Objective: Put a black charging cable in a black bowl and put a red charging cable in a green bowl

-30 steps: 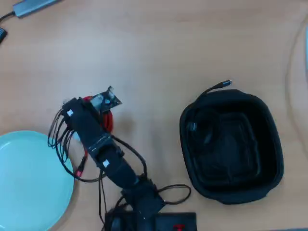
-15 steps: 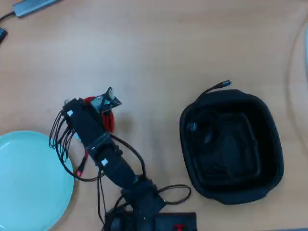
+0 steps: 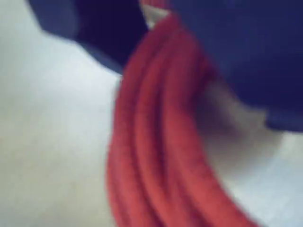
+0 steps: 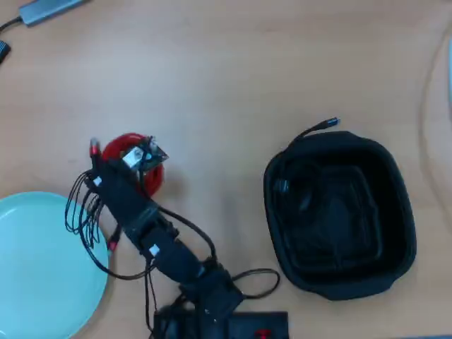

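Wood counter [image 4: 233, 63] is filling the overhead view; your tool [image 4: 141, 159] is sitting over the red charging cable [image 4: 123, 147], near the green bowl [image 4: 42, 268]. The black charging cable [image 4: 300, 185] is lying in the black bowl [image 4: 395, 212]. Wrist view is showing blurry red loops [image 3: 156, 142]; I cannot tell if your tool is gripping.

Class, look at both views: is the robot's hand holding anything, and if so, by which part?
It cannot be told. The hand is over the bright red coiled charging cable, and the blurred wrist view shows its red loops against dark hand parts, but no closed grip shows.
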